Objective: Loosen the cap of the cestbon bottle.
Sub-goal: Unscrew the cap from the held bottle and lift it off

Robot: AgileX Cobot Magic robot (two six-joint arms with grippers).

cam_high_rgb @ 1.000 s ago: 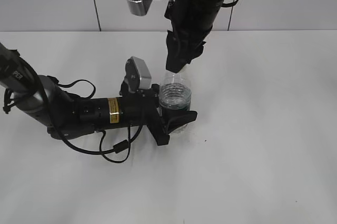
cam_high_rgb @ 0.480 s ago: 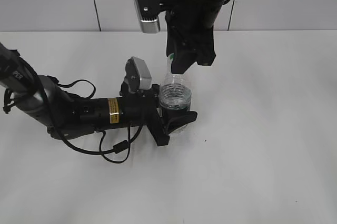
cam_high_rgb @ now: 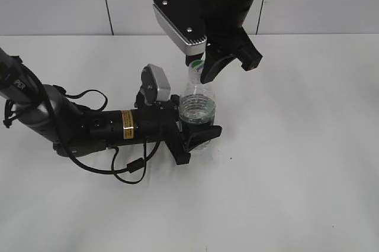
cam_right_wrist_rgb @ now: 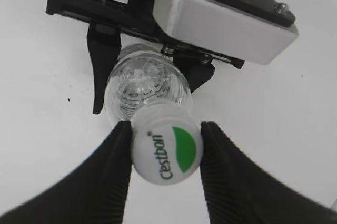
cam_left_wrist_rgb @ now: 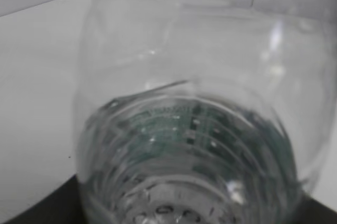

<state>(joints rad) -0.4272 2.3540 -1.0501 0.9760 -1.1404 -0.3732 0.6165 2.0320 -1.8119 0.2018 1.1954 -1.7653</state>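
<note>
Nearest the camera in the exterior view, the left arm (cam_high_rgb: 89, 125) lies low and almost flat along the white table (cam_high_rgb: 296, 175), reaching from the left edge toward the middle. Black cables loop beside it. Its wrist camera stands up just behind the left gripper (cam_high_rgb: 192, 135), whose 2 fingers are clamped on the lower body of the bottle (cam_high_rgb: 197, 110), 1 on each side. The left wrist view is filled by the clear, blurred wall of the bottle (cam_left_wrist_rgb: 200, 129) with the dark green label showing through it; the fingers themselves are not clear there.

The bottle stands upright near the middle of the table, held at the base by that gripper. Its ribbed shoulder and neck rise above the fingers.

Farther back, the right arm (cam_high_rgb: 228, 3) comes down steeply from the top of the exterior view, with its silver wrist camera turned out to the left. The right gripper (cam_high_rgb: 204, 65) points down at the bottle's top. In the right wrist view its 2 black ribbed fingers (cam_right_wrist_rgb: 113, 182) press against opposite sides of the cap (cam_right_wrist_rgb: 167, 150), so the right gripper (cam_right_wrist_rgb: 166, 148) holds the cap at a narrow spread. The cap is white, with a green patch and the word Cestbon on top, and sits on the bottle's neck. Below it the bottle (cam_right_wrist_rgb: 145, 84) and the left gripper's fingers (cam_right_wrist_rgb: 100, 61) are seen from above.
</note>
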